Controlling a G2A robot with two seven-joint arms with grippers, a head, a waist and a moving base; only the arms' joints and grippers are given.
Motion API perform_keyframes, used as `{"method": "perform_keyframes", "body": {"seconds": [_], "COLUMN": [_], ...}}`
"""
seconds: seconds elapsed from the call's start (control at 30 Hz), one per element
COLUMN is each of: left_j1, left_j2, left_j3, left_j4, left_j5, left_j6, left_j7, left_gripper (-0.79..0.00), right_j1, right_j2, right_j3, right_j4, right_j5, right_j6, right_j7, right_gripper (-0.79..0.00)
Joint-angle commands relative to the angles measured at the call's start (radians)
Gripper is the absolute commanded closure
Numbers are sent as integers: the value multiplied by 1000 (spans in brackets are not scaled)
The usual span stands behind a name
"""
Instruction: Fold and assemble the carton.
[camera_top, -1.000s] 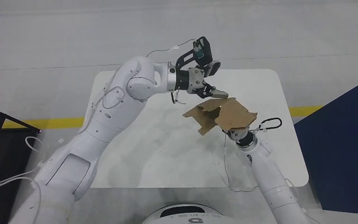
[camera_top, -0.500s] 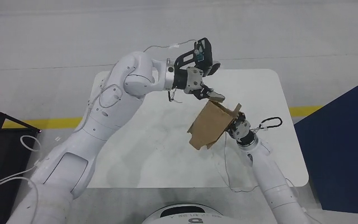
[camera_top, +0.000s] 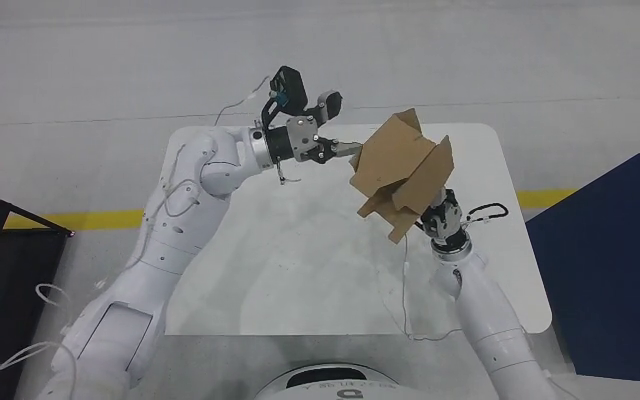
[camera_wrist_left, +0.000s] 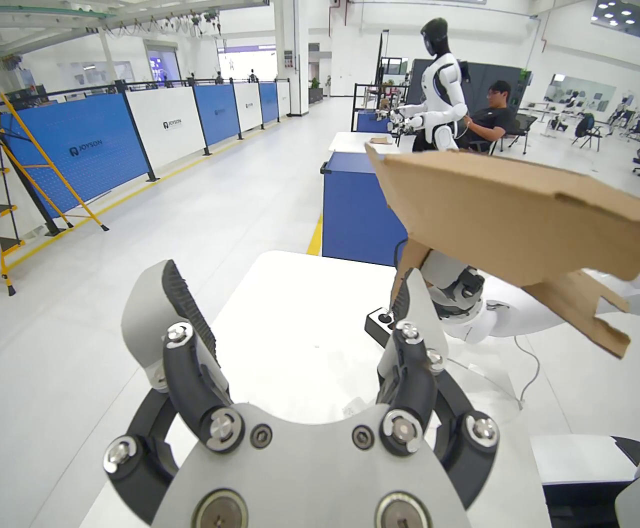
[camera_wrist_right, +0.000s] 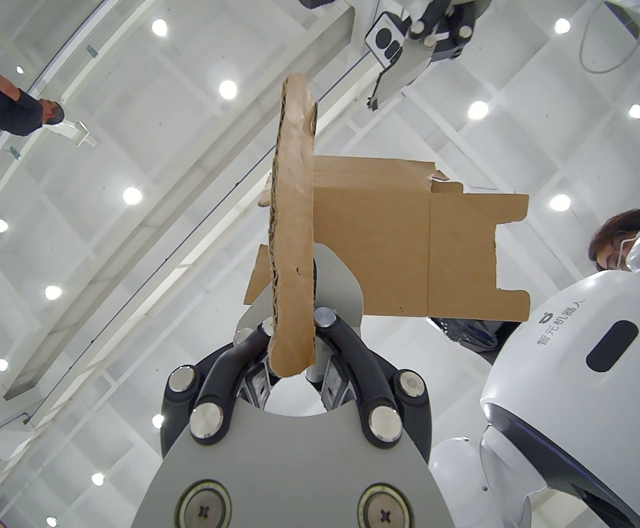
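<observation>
Right gripper (camera_wrist_right: 295, 310) clamped one carton (camera_top: 400, 165) flap aloft, left gripper (camera_wrist_left: 290, 280) gaped wide near it; thin edge-hold might slip.

This is a large indoor robotics test hall of industrial type. The floor is smooth, pale and coated, and a yellow line (camera_top: 110, 217) runs from 9 to 3 o'clock past the white table (camera_top: 300, 270). At 3 o'clock stands a blue cabinet (camera_wrist_left: 350, 215), with a second humanoid robot (camera_wrist_left: 440, 95) beyond it. Blue-and-white barrier panels (camera_wrist_left: 85, 145) and a yellow ladder (camera_wrist_left: 30, 165) line the aisle toward 1 o'clock. Round lamps (camera_wrist_right: 227, 89) stud a high gridded ceiling.
</observation>
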Motion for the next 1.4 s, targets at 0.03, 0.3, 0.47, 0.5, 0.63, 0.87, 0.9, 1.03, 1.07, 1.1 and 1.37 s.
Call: {"method": "perform_keyframes", "body": {"seconds": [0.03, 0.3, 0.47, 0.5, 0.63, 0.87, 0.9, 1.03, 1.07, 1.1, 1.37], "left_j1": [9, 11, 5, 4, -12, -29, -29, -24, -23, -22, -64], "left_j2": [-7, -22, -23, -23, -16, 17, 21, 33, 33, 33, 4], "left_j3": [14, 48, 74, 74, 72, 49, 44, 37, 38, 42, 118], "left_j4": [-5, -79, -102, -107, -136, -170, -167, -147, -140, -134, -99], "left_j5": [43, 224, 348, 372, 518, 860, 888, 943, 941, 934, 842], "left_j6": [24, 36, -31, -33, -58, -63, -52, -29, -22, -15, 17], "left_j7": [71, 300, 367, 383, 438, 625, 662, 769, 780, 789, 681], "left_gripper": [-785, -785, -785, -785, -785, -785, -785, -785, -785, -785, -785], "right_j1": [7, 14, 15, 15, 16, 17, 17, 16, 16, 15, 22], "right_j2": [1, 1, 0, 0, 0, -1, -1, -2, -2, -3, -7], "right_j3": [-12, -27, -26, -25, -24, -22, -22, -22, -22, -22, -35], "right_j4": [-7, 6, 20, 22, 30, 34, 33, 33, 32, 33, 34], "right_j5": [-11, -28, -16, -14, 1, 9, 11, 15, 16, 17, 13], "right_j6": [0, -6, -7, -6, -1, 12, 11, 10, 10, 9, -1], "right_j7": [0, 6, 7, 6, 0, -13, -13, -16, -17, -18, -35], "right_gripper": [0, 0, 0, 0, 0, 0, 0, 0, 0, 0, 0]}}
